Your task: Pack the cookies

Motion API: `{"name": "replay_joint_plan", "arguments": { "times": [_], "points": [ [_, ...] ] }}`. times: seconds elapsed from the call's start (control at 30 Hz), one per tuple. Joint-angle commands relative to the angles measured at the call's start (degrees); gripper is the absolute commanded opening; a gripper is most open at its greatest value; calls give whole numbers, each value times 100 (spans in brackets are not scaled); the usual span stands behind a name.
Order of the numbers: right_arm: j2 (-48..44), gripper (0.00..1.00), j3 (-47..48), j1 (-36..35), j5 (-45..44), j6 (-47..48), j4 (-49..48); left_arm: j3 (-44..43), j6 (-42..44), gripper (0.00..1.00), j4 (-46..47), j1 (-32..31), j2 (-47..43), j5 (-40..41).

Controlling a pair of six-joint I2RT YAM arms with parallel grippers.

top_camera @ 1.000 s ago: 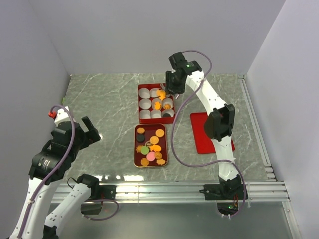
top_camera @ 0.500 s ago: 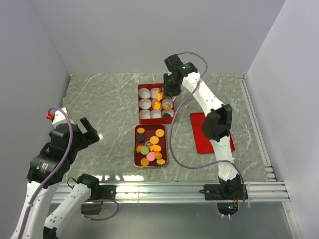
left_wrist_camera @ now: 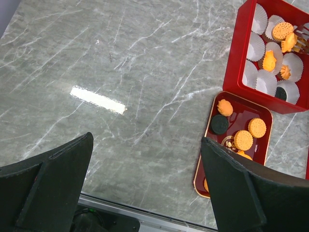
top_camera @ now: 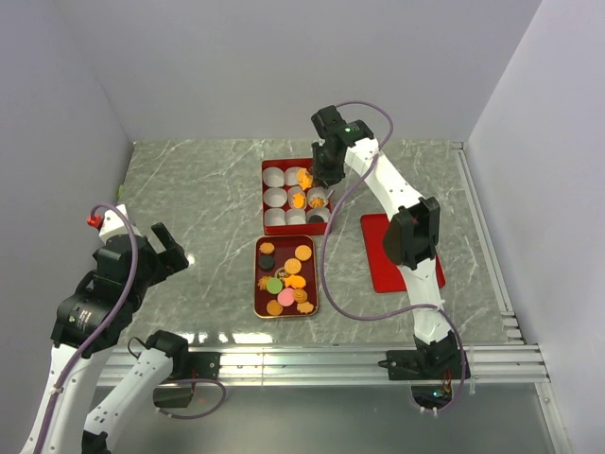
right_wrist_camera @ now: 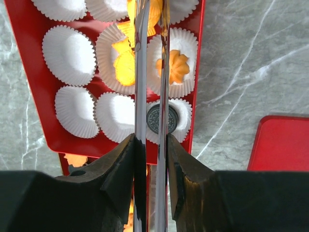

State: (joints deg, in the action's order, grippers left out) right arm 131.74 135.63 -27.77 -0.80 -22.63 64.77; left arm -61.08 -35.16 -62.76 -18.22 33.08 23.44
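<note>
Right tool (top_camera: 322,183) hangs over the red box (top_camera: 267,210) of paper cups (top_camera: 275,197) at the far side of the bench (top_camera: 189,189). My left tool (top_camera: 170,245) stands wide open, well apart from the tray (top_camera: 257,284) of cookies (top_camera: 293,266). A red lid (top_camera: 383,270) lies to the right.

Nine cups (top_camera: 275,197), one box (left_wrist_camera: 232,67), one tray (left_wrist_camera: 241,115), one lid (top_camera: 376,260).

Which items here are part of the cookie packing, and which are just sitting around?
In use: cookies, tray, box, cups, tongs, right gripper.
Lying about: lid, left gripper (open, off to the side).
</note>
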Motion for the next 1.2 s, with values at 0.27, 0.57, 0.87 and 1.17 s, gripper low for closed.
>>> {"name": "replay_joint_plan", "arguments": {
  "times": [0.27,0.57,0.87,1.17],
  "points": [
    [-431,28,-29,228,-272,-4,-26,43,61,99,256,2,-83,55],
    [-149,28,411,386,-316,-22,-70,52,70,99,265,2,-56,38],
    [-271,29,359,536,-307,-83,-140,52,79,99,256,-6,14,38],
    [-1122,27,-237,553,-61,4,-263,52,97,100,282,-6,120,-15]
  ]
}}
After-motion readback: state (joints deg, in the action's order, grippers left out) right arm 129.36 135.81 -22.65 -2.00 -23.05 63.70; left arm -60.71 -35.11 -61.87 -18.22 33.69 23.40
